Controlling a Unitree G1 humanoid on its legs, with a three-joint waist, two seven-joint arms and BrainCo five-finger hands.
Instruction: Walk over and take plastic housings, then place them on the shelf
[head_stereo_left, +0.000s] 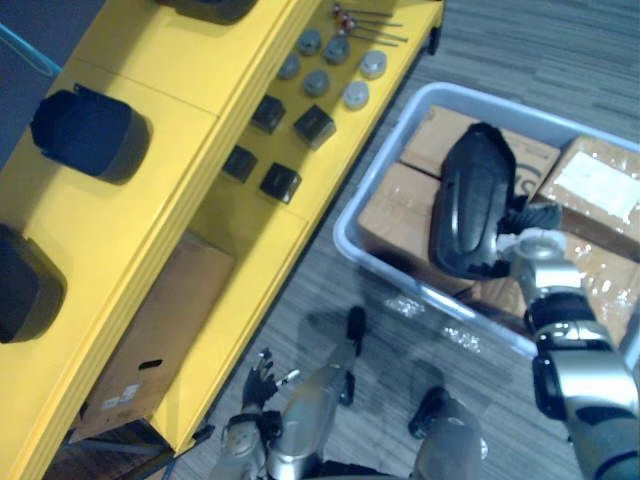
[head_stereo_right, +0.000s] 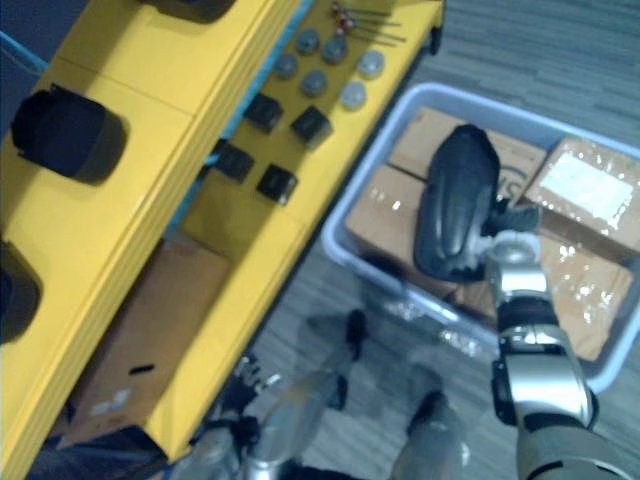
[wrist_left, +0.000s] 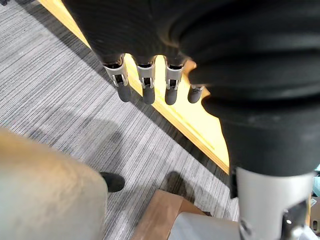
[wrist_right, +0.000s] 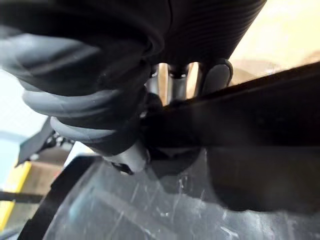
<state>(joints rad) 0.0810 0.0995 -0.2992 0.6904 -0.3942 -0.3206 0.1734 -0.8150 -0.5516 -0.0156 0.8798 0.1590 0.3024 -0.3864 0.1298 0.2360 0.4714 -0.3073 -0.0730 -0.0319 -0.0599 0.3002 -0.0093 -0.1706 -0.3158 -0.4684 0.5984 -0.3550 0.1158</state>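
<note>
**Black plastic housing** (head_stereo_left: 470, 200): long and rounded, held up over the left side of the grey bin (head_stereo_left: 347, 235), just above the taped cardboard boxes (head_stereo_left: 600, 180) lying inside it.

**Right hand** (head_stereo_left: 527, 238): reaches in over the bin's near edge. Its fingers (wrist_right: 216, 75) are curled over the housing's rim and clamp it.

**Left hand** (head_stereo_left: 262, 378): hangs low beside the near end of the yellow shelf (head_stereo_left: 120, 230). Its fingers (wrist_left: 145, 92) are straight and loose, holding nothing, over the striped grey floor (wrist_left: 60, 100).

**Shelf, top level:** a dark housing (head_stereo_left: 90, 135) near the left edge, a second housing (head_stereo_left: 25, 285) nearer, and a third housing (head_stereo_left: 210, 8) at the far edge.

**Shelf, lower level:** small black blocks (head_stereo_left: 280, 182) in the middle, grey round caps (head_stereo_left: 316, 82) beyond them, and thin red-headed pins (head_stereo_left: 365, 15) at the far end.

**Under the shelf's near end:** a brown carton (head_stereo_left: 150, 340).
</note>
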